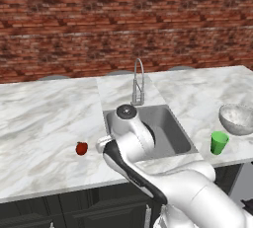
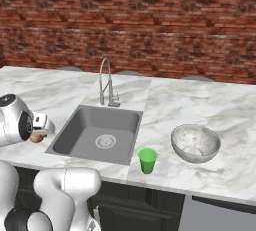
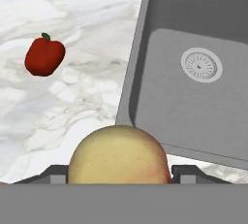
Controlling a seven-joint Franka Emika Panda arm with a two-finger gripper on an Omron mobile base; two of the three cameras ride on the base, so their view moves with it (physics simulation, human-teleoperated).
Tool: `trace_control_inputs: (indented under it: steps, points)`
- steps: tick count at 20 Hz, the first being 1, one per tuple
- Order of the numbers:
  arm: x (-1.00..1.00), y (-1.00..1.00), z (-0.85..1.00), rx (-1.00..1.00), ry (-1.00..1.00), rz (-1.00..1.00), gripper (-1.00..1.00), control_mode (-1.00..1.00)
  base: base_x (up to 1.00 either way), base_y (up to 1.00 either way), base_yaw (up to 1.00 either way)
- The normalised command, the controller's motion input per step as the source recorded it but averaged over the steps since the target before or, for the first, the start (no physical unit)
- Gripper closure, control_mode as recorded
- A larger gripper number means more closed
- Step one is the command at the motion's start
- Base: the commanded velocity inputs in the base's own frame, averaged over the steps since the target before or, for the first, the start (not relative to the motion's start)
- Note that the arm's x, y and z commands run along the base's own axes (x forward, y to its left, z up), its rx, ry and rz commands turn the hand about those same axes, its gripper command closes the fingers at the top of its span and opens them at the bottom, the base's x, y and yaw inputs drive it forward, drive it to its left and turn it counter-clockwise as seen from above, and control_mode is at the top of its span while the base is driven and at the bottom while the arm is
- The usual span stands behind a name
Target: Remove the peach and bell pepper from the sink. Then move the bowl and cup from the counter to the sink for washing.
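Yellow-pink peach (image 3: pixel 118 155), reddish low edge, pinched in tool (image 3: pixel 118 172) w/ fingers spread wide.

Sink (image 2: pixel 95 130) basin beside the tool (image 3: pixel 118 172) lies unobstructed down to the drain; the arched faucet (image 2: pixel 106 82) stands at its far rim. Bell pepper (image 3: pixel 44 56) sits ahead on otherwise bare surface (image 1: pixel 44 118). Cup (image 2: pixel 147 160) and bowl (image 2: pixel 195 143) stand to the right of the sink.

I see a dark red bell pepper (image 3: pixel 44 56), a yellow-pink peach (image 3: pixel 118 156), a green cup (image 2: pixel 147 160), a mottled silver-grey bowl (image 2: pixel 195 143) and grey-veined white marble worktop (image 1: pixel 44 118).
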Motion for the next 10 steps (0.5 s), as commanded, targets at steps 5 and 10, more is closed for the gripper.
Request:
trace_control_inputs:
  steps: [5, 10]
  points:
    - [0.04, 0.41, 0.0, 0.06, 0.09, 0.0, 1.0, -1.0, 0.0, 0.0, 0.0]
    - [0.04, 0.41, -0.04, 0.04, 0.04, 0.0, 1.0, -1.0, 0.0, 0.0, 0.0]
